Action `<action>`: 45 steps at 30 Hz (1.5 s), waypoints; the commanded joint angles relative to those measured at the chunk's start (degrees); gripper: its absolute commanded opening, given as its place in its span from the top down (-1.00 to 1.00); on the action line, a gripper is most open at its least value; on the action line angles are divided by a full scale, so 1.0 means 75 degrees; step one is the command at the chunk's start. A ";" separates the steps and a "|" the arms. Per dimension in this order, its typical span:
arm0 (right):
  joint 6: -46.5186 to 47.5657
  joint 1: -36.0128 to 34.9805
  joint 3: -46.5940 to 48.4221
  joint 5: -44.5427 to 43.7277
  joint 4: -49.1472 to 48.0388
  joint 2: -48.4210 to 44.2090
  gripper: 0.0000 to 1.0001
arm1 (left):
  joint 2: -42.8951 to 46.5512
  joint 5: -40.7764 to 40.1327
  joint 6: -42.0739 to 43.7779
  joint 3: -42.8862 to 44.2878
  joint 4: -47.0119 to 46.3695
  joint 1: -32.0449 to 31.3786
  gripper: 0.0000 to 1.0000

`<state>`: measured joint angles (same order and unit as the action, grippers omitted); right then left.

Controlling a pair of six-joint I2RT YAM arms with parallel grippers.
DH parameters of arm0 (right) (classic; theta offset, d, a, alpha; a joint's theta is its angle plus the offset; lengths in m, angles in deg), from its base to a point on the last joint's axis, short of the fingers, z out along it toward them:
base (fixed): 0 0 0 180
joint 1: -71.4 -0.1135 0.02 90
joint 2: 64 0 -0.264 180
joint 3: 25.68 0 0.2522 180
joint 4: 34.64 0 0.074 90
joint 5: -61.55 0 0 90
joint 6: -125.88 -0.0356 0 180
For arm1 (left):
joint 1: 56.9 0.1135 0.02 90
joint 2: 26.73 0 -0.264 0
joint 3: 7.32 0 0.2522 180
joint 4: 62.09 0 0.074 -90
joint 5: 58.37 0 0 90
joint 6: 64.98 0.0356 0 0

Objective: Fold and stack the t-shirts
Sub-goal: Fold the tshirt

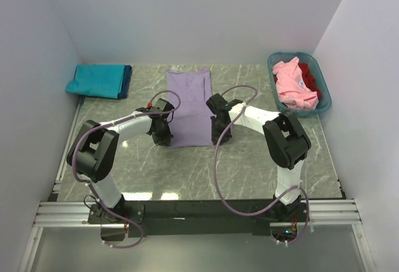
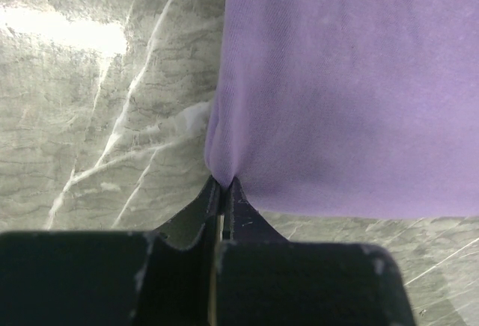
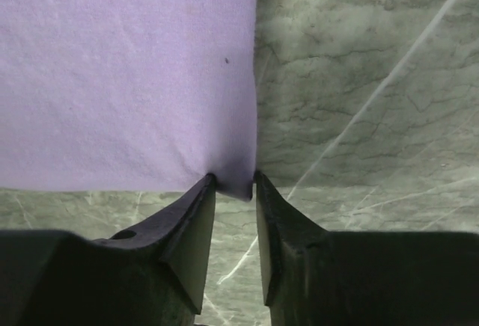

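Observation:
A lavender-purple t-shirt (image 1: 190, 106) lies folded into a long strip at the table's middle. My left gripper (image 1: 163, 136) is at its near left corner and shut on it; the cloth (image 2: 344, 87) puckers where the gripper (image 2: 224, 182) pinches it. My right gripper (image 1: 218, 136) is at the near right corner. Its jaws stand a little apart around that corner (image 3: 234, 184), and the cloth (image 3: 127, 72) lies flat there. A folded teal t-shirt (image 1: 96, 80) lies at the far left on a dark blue one (image 1: 128, 78). A pink t-shirt (image 1: 292, 85) and a red one (image 1: 310, 80) lie in the basket.
The teal-blue plastic basket (image 1: 325, 102) stands at the far right by the white side wall. White walls close in the left, back and right. The marble tabletop (image 1: 187, 172) is bare between the shirt and the arm bases.

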<state>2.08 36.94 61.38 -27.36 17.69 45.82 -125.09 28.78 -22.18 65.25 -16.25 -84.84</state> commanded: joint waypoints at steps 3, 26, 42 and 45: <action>-0.0134 -0.0116 0.0071 -0.0097 0.0377 0.0756 0.46 | -0.0068 0.0158 0.0141 -0.0294 0.0411 -0.0071 0.99; 0.0570 -0.0983 -0.2706 0.0570 0.3176 -0.4012 1.00 | 0.4497 0.1726 -0.1264 -0.2166 0.2929 -0.2131 0.99; 0.0978 -0.0668 0.1181 -0.0074 0.5065 -0.3946 1.00 | 0.4972 0.2079 -0.0740 -0.0306 0.3599 -0.1692 0.99; 0.1213 -0.0539 0.1814 0.0019 0.5053 -0.3477 1.00 | 0.4796 0.2372 -0.0330 -0.0212 0.3388 -0.0988 0.99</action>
<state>8.03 31.79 69.92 -24.46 52.49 17.01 -88.35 45.48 -30.58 61.60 7.20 -96.64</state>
